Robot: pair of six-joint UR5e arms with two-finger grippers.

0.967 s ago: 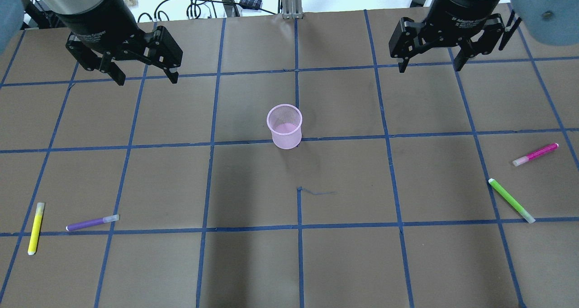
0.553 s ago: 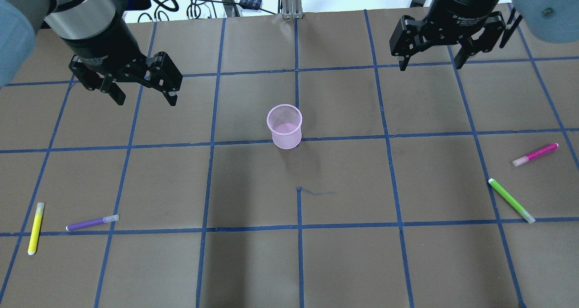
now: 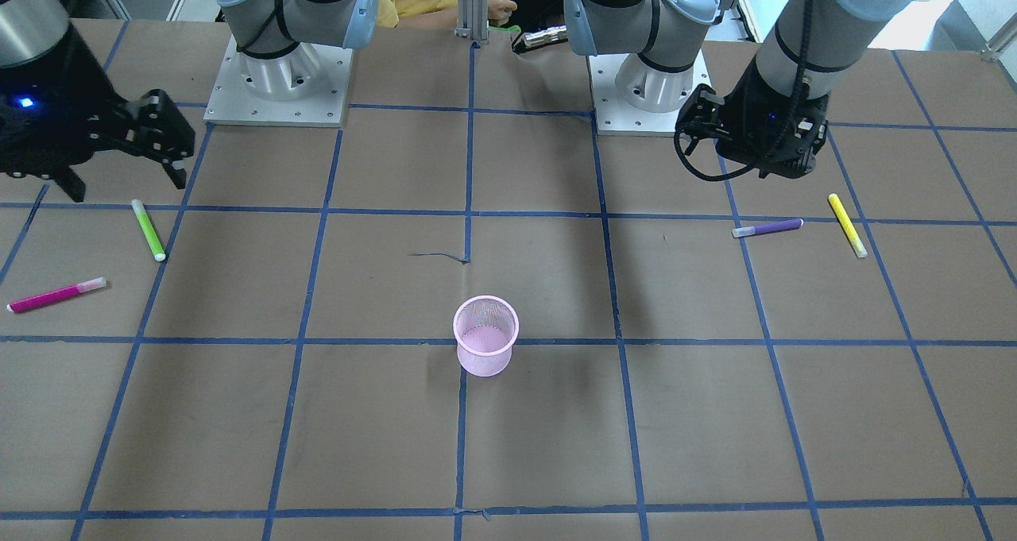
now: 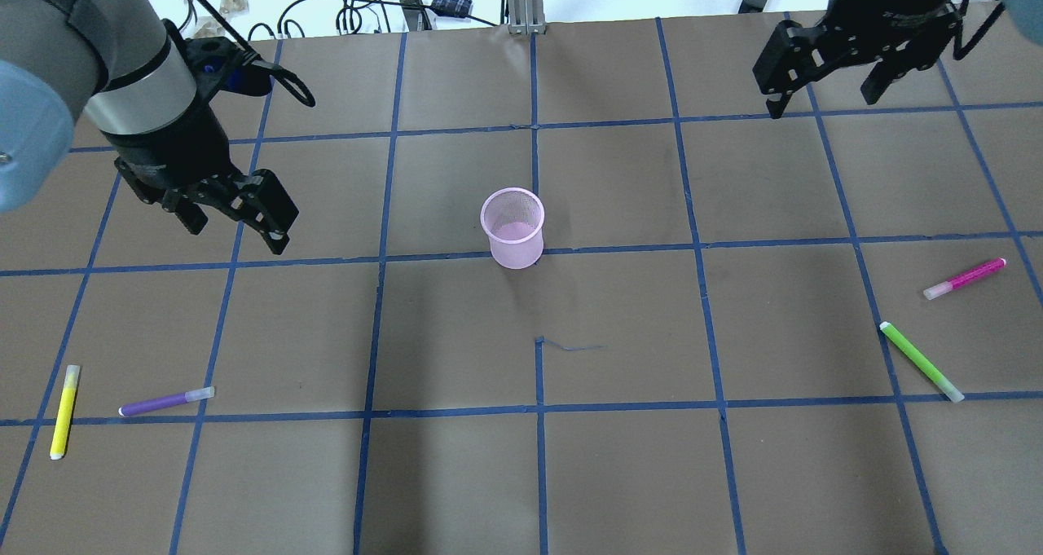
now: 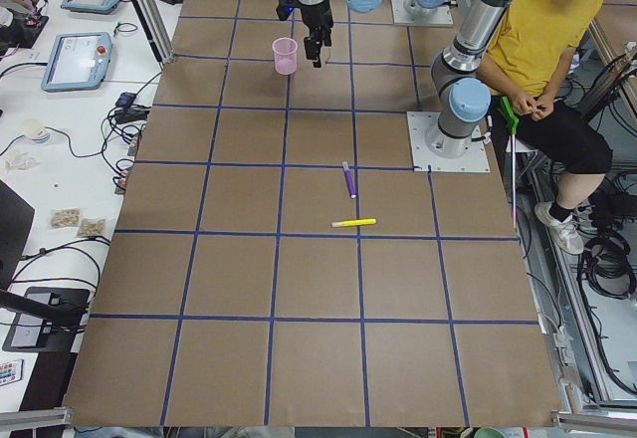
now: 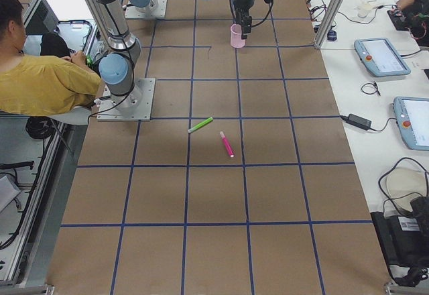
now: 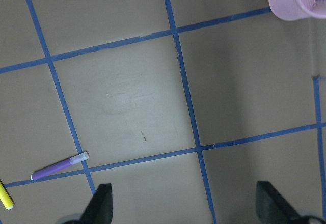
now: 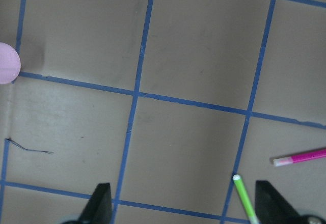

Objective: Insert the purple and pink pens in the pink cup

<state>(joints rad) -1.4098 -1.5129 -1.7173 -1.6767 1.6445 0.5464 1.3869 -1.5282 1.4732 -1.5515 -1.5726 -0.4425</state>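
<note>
The pink mesh cup [image 4: 512,227] stands upright at the table's middle. The purple pen [image 4: 167,401] lies flat at the near left and shows in the left wrist view [image 7: 59,166]. The pink pen [image 4: 965,278] lies flat at the right and shows in the right wrist view [image 8: 300,157]. My left gripper [image 4: 236,237] is open and empty, in the air left of the cup and well short of the purple pen. My right gripper [image 4: 819,103] is open and empty at the far right, well behind the pink pen.
A yellow pen [image 4: 63,411] lies just left of the purple pen. A green pen [image 4: 921,361] lies near the pink pen. Blue tape lines grid the brown table. Cables lie beyond the table's far edge.
My left gripper has moved toward the near side, closer to the purple pen. My right gripper has shifted to the right and slightly farther back. The pens and cup have not moved.
</note>
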